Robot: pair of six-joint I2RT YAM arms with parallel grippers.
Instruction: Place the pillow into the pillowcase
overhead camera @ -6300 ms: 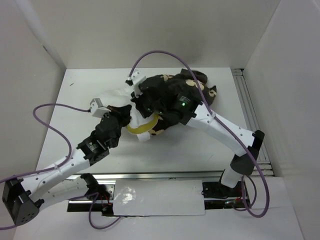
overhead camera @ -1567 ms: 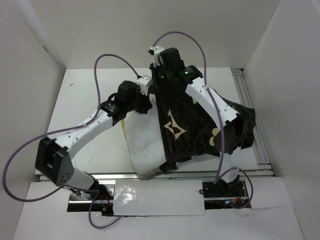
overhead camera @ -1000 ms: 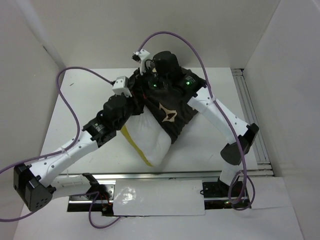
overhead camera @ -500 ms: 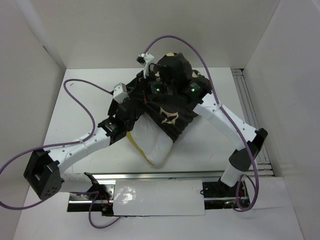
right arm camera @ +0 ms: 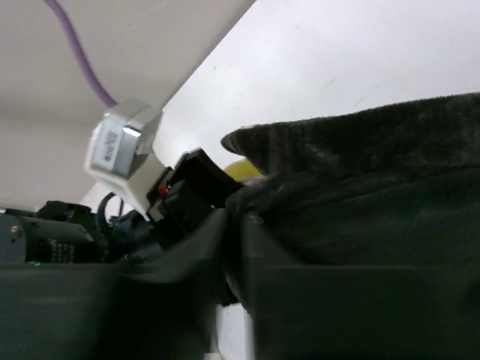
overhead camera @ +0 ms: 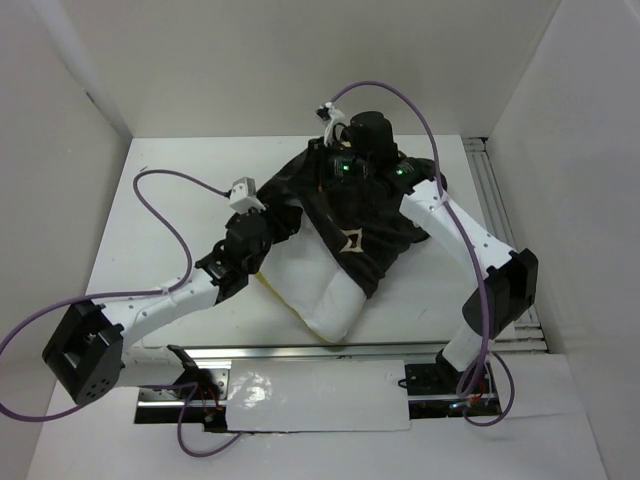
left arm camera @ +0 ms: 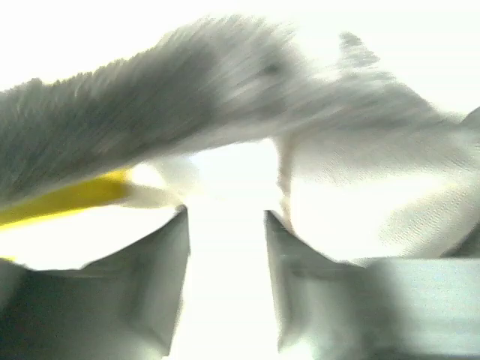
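Top view: since half a second ago the right arm point(overhead camera: 455, 222) has swung rightward; 1 pillowcase point(overhead camera: 350, 215) covers the far half of 1 pillow point(overhead camera: 325, 300), its white near end bare on the table point(overhead camera: 140, 230); the left arm point(overhead camera: 170, 300) stretches low to the case's left edge. Left wrist: left gripper point(left arm camera: 225, 225) fingers parted, grasping nothing. Right wrist: right gripper point(right arm camera: 234, 225) fingers nearly together against plush; I cannot tell whether they grip it.

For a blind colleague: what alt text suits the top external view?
A dark tan-printed pillowcase covers the far part of a white pillow on a table; the pillow's near end sticks out. The left gripper is at the case's left edge, the right gripper at its far end.
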